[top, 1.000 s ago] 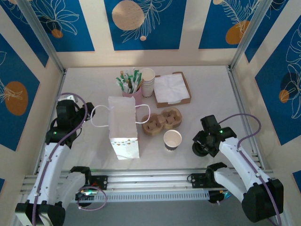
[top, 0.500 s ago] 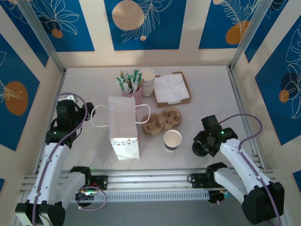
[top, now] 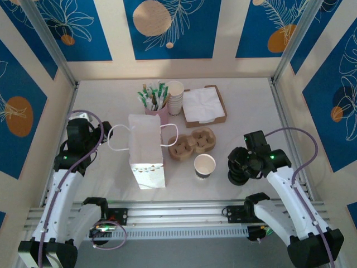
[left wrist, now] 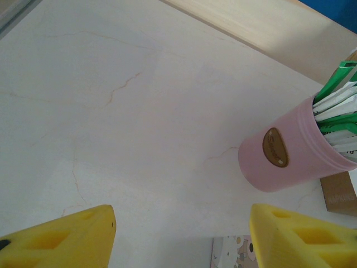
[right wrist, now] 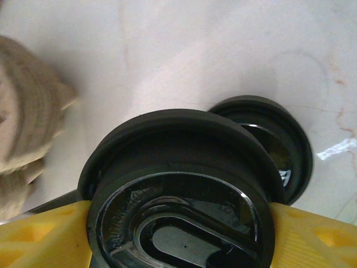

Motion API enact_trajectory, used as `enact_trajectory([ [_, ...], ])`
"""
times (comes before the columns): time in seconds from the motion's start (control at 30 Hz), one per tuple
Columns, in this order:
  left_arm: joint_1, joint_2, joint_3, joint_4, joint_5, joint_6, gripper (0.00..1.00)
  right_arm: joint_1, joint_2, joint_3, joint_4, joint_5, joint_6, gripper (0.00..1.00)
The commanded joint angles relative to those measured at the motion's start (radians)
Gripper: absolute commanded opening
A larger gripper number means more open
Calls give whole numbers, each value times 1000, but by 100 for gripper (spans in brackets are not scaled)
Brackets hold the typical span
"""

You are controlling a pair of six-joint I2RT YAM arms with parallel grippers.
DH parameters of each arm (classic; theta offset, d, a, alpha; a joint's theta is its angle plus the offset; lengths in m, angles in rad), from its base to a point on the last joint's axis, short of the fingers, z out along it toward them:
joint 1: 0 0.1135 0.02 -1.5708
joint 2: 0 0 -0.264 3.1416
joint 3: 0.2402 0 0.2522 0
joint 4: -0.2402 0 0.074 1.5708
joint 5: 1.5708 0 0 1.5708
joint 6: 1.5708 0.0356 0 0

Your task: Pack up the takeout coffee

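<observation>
My right gripper (right wrist: pixel 181 223) is shut on a flat black round lid (right wrist: pixel 178 206), one yellow finger on each side of its rim. It holds this lid above another black lid (right wrist: pixel 279 142) lying on the table. From above, the right gripper (top: pixel 241 167) hovers just right of a lidless pale paper cup (top: pixel 204 166) standing upright. No lidded takeout coffee is in view. At the left side of the table my left gripper (top: pixel 89 134) stays open; its yellow fingers (left wrist: pixel 61 237) frame bare tabletop with nothing between them.
A white paper bag (top: pixel 146 151) with handles lies left of the cup. A cardboard cup carrier (top: pixel 192 143) sits behind the cup. At the back stand a pink cup of sachets (top: pixel 157 109), a stack of white cups (top: pixel 175 97) and a napkin tray (top: pixel 204 106).
My right gripper has risen and shifted slightly, carrying the black lid up off the lid beneath it. The left arm has not moved.
</observation>
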Motion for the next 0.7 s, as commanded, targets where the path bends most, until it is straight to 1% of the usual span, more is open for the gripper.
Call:
enact_trajectory([
  [0.0,6,-14,-10,8,-11,-2,65,25,6,80,-12,-90,-84,75],
  [0.07,6,-13,-11,8,-9,-4,65,57,25,118,-16,-106,-111,74],
  [0.13,6,-12,-10,8,-10,-4,65,110,52,154,-22,-106,-131,74],
  [0.23,6,-15,-10,7,-16,-2,65,223,109,212,-35,-75,-170,73],
  [0.3,7,-15,-10,6,-19,-1,65,312,160,257,-55,-31,-201,73],
  [0.37,6,-14,-10,7,-19,-1,65,365,211,289,-70,-24,-228,73],
  [0.53,6,-14,-10,6,-17,1,65,444,331,343,-107,-44,-290,73],
  [0.67,6,-15,-10,6,-20,2,65,486,418,372,-142,-8,-311,74],
])
